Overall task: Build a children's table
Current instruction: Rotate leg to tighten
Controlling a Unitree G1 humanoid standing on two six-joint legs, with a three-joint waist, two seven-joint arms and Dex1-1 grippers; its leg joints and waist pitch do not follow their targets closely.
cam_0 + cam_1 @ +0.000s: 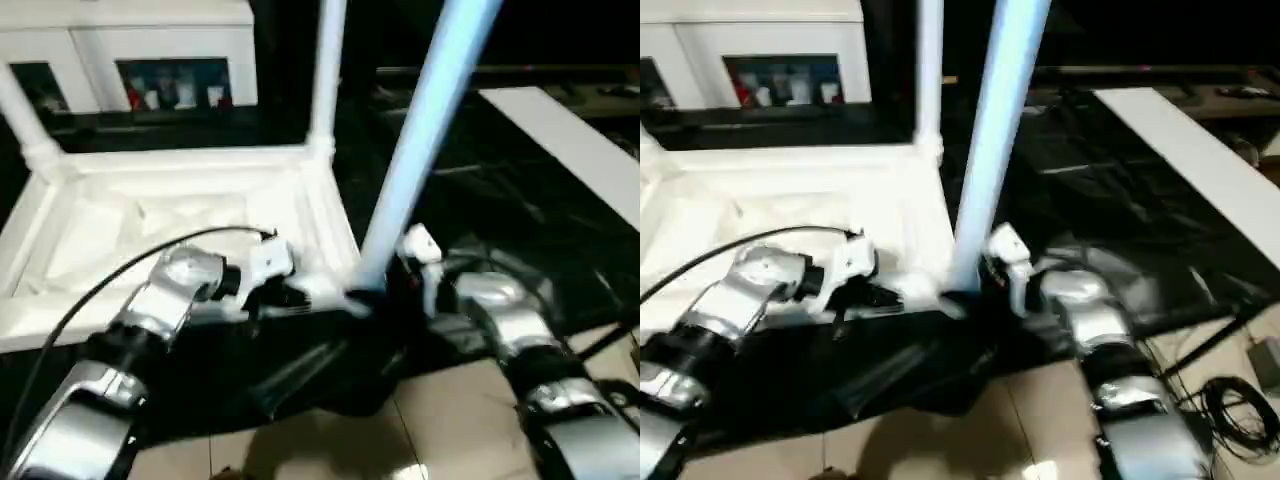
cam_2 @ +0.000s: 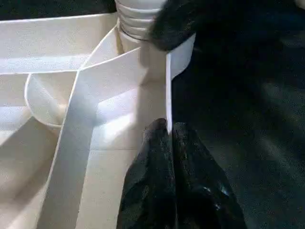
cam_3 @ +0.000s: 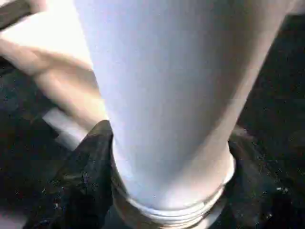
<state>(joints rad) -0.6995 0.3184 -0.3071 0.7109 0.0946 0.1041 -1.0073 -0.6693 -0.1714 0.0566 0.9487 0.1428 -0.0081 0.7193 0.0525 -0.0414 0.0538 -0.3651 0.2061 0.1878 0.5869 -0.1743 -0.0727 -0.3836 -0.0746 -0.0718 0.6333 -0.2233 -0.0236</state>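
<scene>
The white table top (image 1: pixel 180 158) lies upside down on a black sheet, ribbed side up. Two white legs stand upright in its far corners, one on the right (image 1: pixel 326 70) and one on the left (image 1: pixel 20 110). A third leg (image 1: pixel 425 130) leans at the near right corner, its threaded end (image 2: pixel 138 19) at the round socket. My right gripper (image 1: pixel 390 290) hugs this leg's base, with a black finger (image 3: pixel 86 181) on each side of the leg (image 3: pixel 167 71). My left gripper (image 2: pixel 167 126) is shut on the thin rim wall (image 2: pixel 167 86) just beside that corner.
A white cabinet (image 1: pixel 170 60) with a glass door stands behind the table top. A long white board (image 1: pixel 570 140) lies at the right. Pale floor tiles (image 1: pixel 450 410) show in front, with black cables (image 1: pixel 1230 410) at the near right.
</scene>
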